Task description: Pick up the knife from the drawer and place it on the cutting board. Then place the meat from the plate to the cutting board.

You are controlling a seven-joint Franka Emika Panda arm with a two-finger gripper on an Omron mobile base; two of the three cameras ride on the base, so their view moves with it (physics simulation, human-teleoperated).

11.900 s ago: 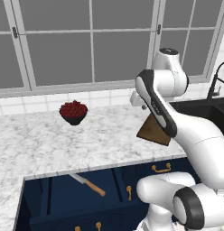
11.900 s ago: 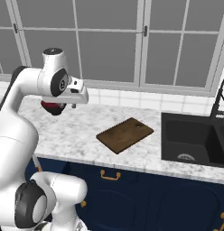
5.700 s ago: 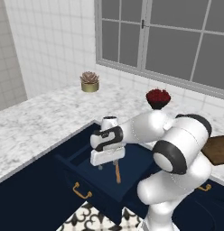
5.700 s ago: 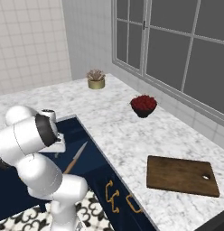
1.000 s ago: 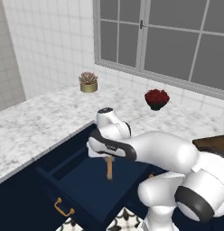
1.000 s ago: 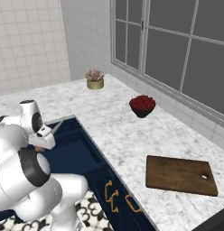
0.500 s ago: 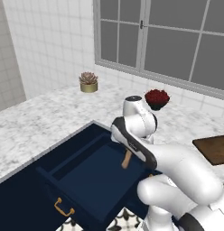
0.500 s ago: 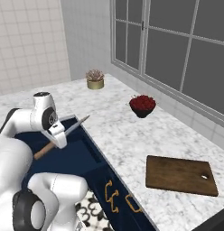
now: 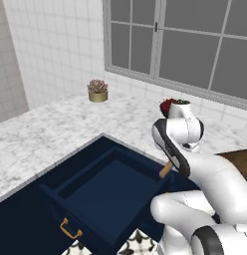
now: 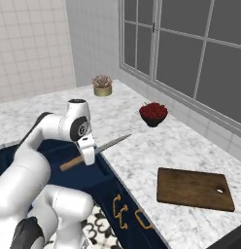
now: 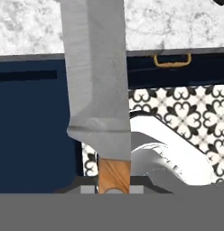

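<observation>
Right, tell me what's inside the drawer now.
The drawer shows a bare navy floor with nothing lying on it. The knife is out, held in the gripper above the drawer's edge. The arm hides the drawer's far right corner.

White tiled walls [image 9: 51,45] and grey-paned windows [image 10: 190,53] back a marble counter [image 10: 156,146] over patterned floor [image 11: 186,113].

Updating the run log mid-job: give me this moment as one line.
phase: carry | gripper: shut on knife, roughly level | drawer: open | cutting board: bare | next: set knife on board
</observation>
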